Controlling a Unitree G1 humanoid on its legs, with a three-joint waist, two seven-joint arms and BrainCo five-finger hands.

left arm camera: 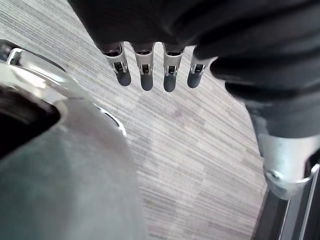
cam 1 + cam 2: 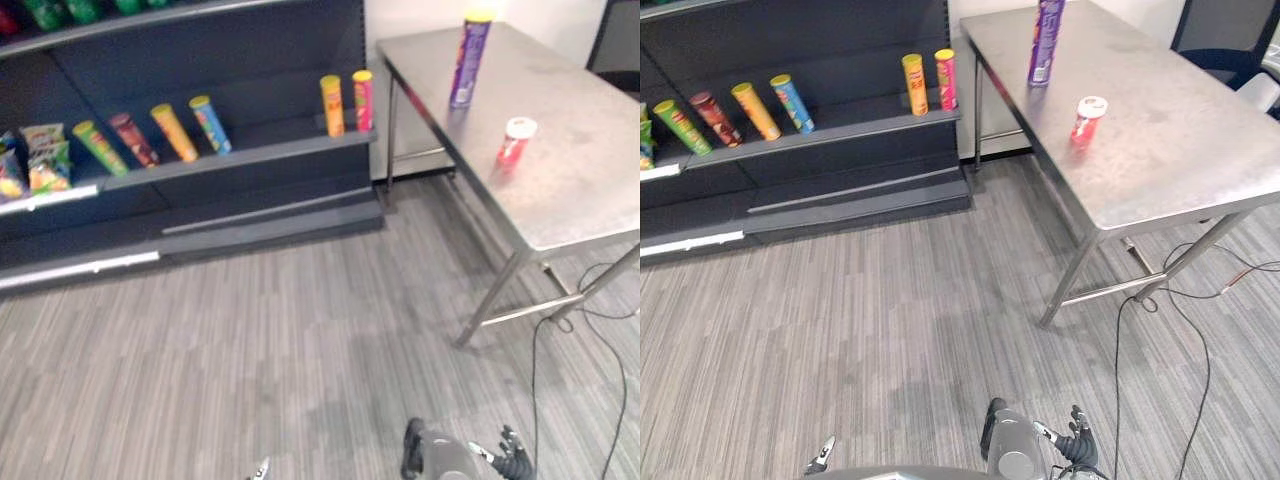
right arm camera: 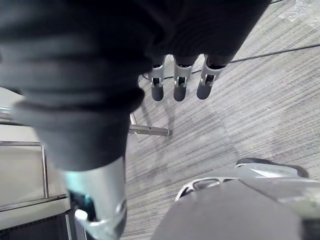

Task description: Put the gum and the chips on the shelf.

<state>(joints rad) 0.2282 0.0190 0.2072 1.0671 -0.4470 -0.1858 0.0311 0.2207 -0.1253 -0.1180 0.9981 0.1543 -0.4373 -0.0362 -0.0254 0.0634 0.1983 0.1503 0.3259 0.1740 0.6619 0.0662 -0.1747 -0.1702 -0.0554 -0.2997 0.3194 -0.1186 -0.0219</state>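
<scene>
Right eye view: chips [image 2: 1045,45] and gum [image 2: 1089,120] on the table [image 2: 1180,150] seem light, stiff, best taken mid-body; left hand [image 1: 145,75] and right hand [image 3: 180,85] hang loose, empty.

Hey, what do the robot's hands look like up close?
The left hand and right hand match: a dark ribbed cover over back and wrist, a row of slim silver fingers with rounded dark tips, and a silver thumb set apart.

Purple chips [image 2: 470,60] upright nr red gum [image 2: 516,140] (on table [image 2: 590,180]).
</scene>
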